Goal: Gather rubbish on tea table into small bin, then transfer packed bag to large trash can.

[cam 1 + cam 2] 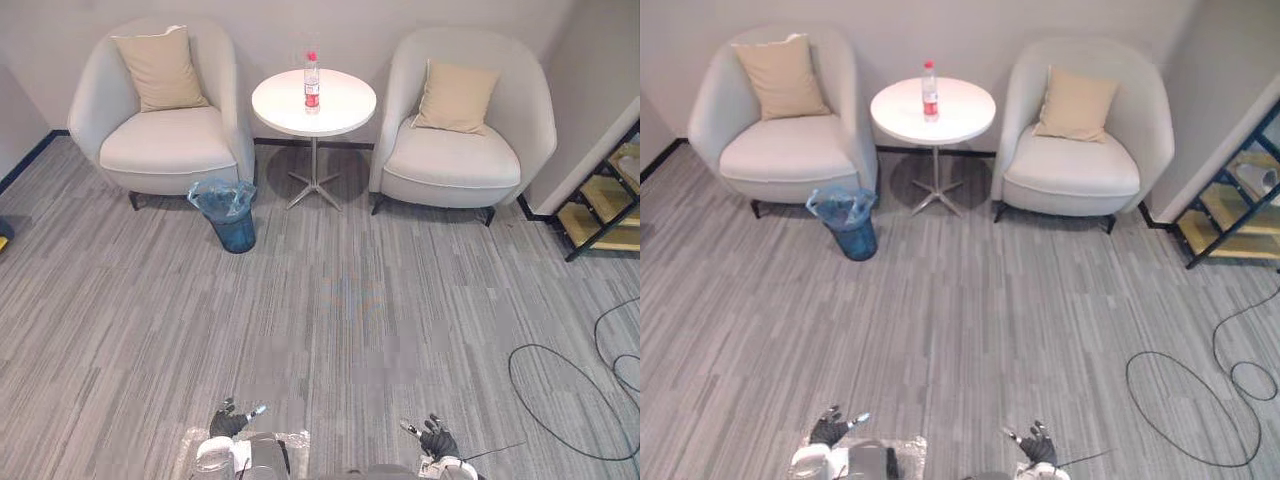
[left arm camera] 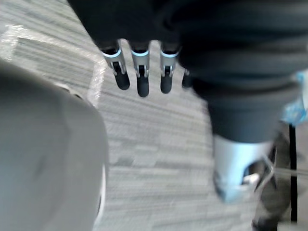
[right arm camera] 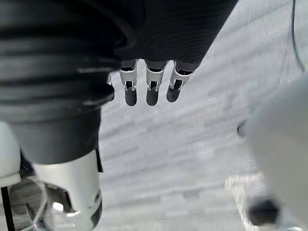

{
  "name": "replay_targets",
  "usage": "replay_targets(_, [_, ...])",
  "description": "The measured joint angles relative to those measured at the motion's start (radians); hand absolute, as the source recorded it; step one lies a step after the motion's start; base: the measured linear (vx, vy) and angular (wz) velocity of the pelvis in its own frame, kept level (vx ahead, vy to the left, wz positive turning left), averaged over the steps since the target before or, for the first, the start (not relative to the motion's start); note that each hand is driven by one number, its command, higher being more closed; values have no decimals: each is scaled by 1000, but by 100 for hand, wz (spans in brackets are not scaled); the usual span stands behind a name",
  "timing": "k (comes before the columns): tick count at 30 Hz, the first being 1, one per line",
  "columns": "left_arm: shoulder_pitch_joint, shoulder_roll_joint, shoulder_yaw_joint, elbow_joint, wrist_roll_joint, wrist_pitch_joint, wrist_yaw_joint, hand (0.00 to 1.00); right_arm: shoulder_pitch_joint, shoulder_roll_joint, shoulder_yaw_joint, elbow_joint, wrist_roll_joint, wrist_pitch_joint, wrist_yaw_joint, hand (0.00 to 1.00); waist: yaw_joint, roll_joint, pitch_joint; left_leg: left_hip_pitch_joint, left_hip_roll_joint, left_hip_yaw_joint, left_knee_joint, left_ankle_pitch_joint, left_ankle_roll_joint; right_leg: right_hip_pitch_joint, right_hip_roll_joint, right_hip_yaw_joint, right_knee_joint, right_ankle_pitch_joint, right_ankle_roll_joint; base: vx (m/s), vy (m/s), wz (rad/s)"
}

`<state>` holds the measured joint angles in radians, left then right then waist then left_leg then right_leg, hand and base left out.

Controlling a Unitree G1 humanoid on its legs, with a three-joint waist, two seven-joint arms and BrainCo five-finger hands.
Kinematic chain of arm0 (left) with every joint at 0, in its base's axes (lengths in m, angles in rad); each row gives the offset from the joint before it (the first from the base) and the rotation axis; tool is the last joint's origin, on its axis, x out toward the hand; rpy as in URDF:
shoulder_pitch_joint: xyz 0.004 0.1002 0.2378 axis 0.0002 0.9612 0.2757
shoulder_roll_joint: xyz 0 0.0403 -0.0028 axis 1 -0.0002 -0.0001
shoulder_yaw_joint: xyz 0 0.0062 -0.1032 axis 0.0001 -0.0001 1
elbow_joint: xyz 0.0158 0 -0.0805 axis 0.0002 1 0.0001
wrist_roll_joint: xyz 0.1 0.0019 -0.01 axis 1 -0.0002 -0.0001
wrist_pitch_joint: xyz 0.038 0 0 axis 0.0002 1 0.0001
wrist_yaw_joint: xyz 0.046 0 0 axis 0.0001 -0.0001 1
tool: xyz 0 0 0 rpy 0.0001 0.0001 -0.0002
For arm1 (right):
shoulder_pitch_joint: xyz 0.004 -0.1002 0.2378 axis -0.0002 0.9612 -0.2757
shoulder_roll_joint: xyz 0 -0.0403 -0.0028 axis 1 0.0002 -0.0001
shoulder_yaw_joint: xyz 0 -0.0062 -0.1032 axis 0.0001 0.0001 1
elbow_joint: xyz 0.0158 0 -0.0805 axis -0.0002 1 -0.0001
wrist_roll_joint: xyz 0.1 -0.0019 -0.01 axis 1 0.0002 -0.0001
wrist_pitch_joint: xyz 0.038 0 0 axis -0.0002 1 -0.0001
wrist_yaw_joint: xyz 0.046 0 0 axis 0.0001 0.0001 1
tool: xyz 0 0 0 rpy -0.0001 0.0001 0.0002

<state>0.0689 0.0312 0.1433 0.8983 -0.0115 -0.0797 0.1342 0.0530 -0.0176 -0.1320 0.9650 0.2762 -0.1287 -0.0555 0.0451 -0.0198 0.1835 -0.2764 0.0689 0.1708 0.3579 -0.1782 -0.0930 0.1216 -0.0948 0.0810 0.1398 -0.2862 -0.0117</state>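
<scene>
Ahead, grey carpet (image 1: 350, 290); bottle (image 1: 312, 85) on white table (image 1: 345, 100) between armchairs (image 1: 165, 145); bin (image 1: 232, 225) near it; left hand (image 1: 228, 422), right hand (image 1: 437, 438): fingers (image 2: 142, 86) released.

Left hand (image 2: 140, 57) seen along its dark ribbed cover: the silver, dark-tipped fingers (image 2: 120, 77) hang straight and side by side, holding nothing, with the thumb (image 2: 238, 163) set apart from them. Beyond the fingertips lies grey striped carpet (image 2: 159, 144), on which a strip of glossy clear film (image 2: 96, 79) catches the light.
</scene>
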Motion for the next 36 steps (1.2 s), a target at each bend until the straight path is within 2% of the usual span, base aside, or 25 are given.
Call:
replay_targets(1, [1, -9, -9, 3, -2, 0, 0, 0, -3, -7, 5, 1, 0, 1, 0, 0, 8, 22, -2, 4, 4, -16, -62, 15, -14, 8, 3, 13, -13, -4, 7, 348, 371, -70])
replay_targets(2, [-3, -16, -17, 19, -11, -2, 1, 0, -5, -19, 17, 16, 0, 3, -2, 0, 17, 40, -5, 5, -3, -15, -55, 104, 29, 30, -3, 47, -36, -10, 21, 431, 376, -48])
replay_targets(4, [-29, 0, -24, 38, -11, 0, 2, 0, -26, 4, 34, 31, -3, 5, 3, 0, 12, 19, -7, -8, -41, 17, 14, 10, 73, 2, -12, 100, 84, -14, 39, 513, 316, -30])
replay_targets(6, [-33, 6, -24, 44, -11, 1, 2, 0, -27, 16, 29, 32, -5, 6, 5, 0, 16, 4, -5, 34, -56, 51, 20, -13, 100, -35, -20, 140, 218, -6, 58, 463, 213, -28])
replay_targets(7, [-33, 14, -27, 51, -12, 2, 2, 0, -26, 21, 27, 33, -11, 6, 6, 0, 17, -7, -4, 81, -66, 70, 0, -28, 108, -65, -20, 164, 324, 11, 118, 561, 221, -40])
replay_targets(8, [-26, 23, -39, 57, -12, 5, 2, 0, -30, 23, 33, 32, -27, 5, 9, 0, 14, -13, -5, 148, -69, 84, -26, -43, 116, -117, -7, 173, 493, 58, 295, 543, 169, -34])
replay_targets(9, [-25, 34, -69, 62, -12, 8, 3, 0, -34, 24, 37, 31, -41, 2, 11, 0, 7, -13, -1, 220, -69, 69, -58, -60, 126, -175, 22, 152, 676, 77, 292, 425, 108, -22])
replay_targets(10, [-26, 34, -75, 65, -12, 8, 2, 0, -34, 23, 35, 28, -41, 1, 12, 0, 6, -13, 1, 246, -69, 65, -72, -65, 126, -192, 24, 134, 732, 75, 289, 416, 65, -7])
replay_targets(12, [-37, 34, -101, 79, -13, 10, 2, 0, -34, 12, 34, 8, -42, 2, 14, 0, -1, -3, 11, 369, -68, 53, -148, -80, 129, -282, -4, -40, 893, 36, 196, 410, 7, 2])
replay_targets(13, [-48, 29, -116, 97, -13, 12, 1, 0, -34, 4, 36, -10, -42, 1, 16, 0, -12, 7, 23, 463, -50, 36, -205, -81, 131, -338, -15, -169, 884, -16, 92, 413, -36, 17])
replay_targets(15, [-54, 22, -124, 100, -15, 16, -1, 0, -38, 0, 35, -29, -42, -4, 16, 0, -34, 6, 31, 513, -31, 23, -215, -81, 131, -399, -14, -245, 764, -40, 49, 465, -91, 44])
replay_targets(17, [-60, 9, -124, 100, -20, 18, -2, 0, -39, -7, 35, -43, -42, -6, 16, 0, -51, 6, 33, 544, -15, -4, -215, -81, 131, -456, 4, -252, 565, -5, 27, 412, -130, 48])
replay_targets(18, [-60, 6, -123, 100, -21, 18, -1, 0, -40, -10, 35, -44, -42, -6, 16, 0, -53, 6, 36, 559, -10, -19, -216, -82, 130, -468, 25, -225, 444, 47, 23, 403, -169, 39])
replay_targets(19, [-56, 5, -123, 95, -20, 18, -2, 0, -33, -12, 36, -41, -42, -6, 16, 0, -55, -1, 32, 571, -20, -37, -212, -95, 107, -450, 44, -187, 253, 186, 16, 626, -259, 45])
replay_targets(20, [-73, -7, -114, 113, -20, 19, -1, 0, -43, -35, 30, -32, -43, -6, 17, 0, -47, 22, 59, 624, 10, -75, -202, -134, 55, -444, 70, -167, 228, 331, -19, 599, -248, 36])
replay_targets(23, [-83, -52, -81, 115, -20, 17, -4, 0, -51, -61, 2, -9, -42, -4, 16, 0, -60, 74, 63, 590, 62, -129, -106, -108, 29, -433, 105, -204, 271, 211, -37, 487, -208, 19])
replay_targets(25, [-82, -70, -61, 113, -19, 18, -5, 0, -47, -60, -9, -4, -41, 2, 14, 0, -58, 75, 63, 535, 76, -159, 32, -72, -6, -407, 120, -211, 267, 183, -51, 386, -190, 10])
replay_targets(27, [-85, -85, -20, 90, -20, 18, -6, 0, -26, -59, -1, -13, -41, 3, 14, 0, -51, 71, 68, 375, 108, -165, 394, 109, -7, -298, 137, -211, 185, 158, -67, 438, -175, 8])
replay_targets(28, [-85, -85, -10, 67, -20, 17, -7, 0, -12, -56, 1, -21, -41, 3, 13, 0, -42, 70, 72, 288, 152, -124, 579, 54, -8, -209, 152, -210, 129, 143, -89, 318, -82, 0])
replay_targets(30, [-82, -83, -8, 33, -20, 13, -6, 0, 4, -43, 11, -42, -40, 4, 10, 0, -29, 48, 79, 192, 165, -74, 657, -9, -1, -120, 152, -203, 77, 125, -100, 411, -103, -7])
replay_targets(32, [-77, -83, -17, 11, -20, 0, -6, 0, 1, -34, 17, -39, -40, 3, 9, 0, -17, 39, 78, 101, 153, -11, 591, -68, 35, -55, 145, -188, 36, 126, -90, 385, -57, -26])
replay_targets(33, [-78, -84, -28, -4, -20, -2, -7, 0, -13, -28, 16, -33, -39, 4, 9, 0, 0, 39, 79, 55, 107, 30, 401, -85, 52, 3, 134, -169, -8, 122, -79, 296, 26, -30])
replay_targets(34, [-79, -83, -34, -4, -20, -2, -7, 0, -13, -26, 16, -32, -39, 5, 9, 0, 3, 38, 78, 48, 89, 37, 332, -83, 51, 14, 128, -165, -19, 120, -75, 438, 66, -29])
replay_targets(35, [-79, -83, -48, -4, -20, -2, -7, 0, -12, -25, 17, -30, -39, 5, 9, 0, 7, 38, 77, 45, 47, 36, 183, -63, 57, 35, 119, -160, -42, 112, -64, 394, 110, -16])
replay_targets(36, [-79, -82, -73, 0, -19, -2, -8, 0, -12, -26, 18, -18, -40, 4, 9, 0, 14, 47, 71, 48, 1, 21, -36, 34, 61, 73, 115, -147, -73, 99, -48, 493, 181, -43])
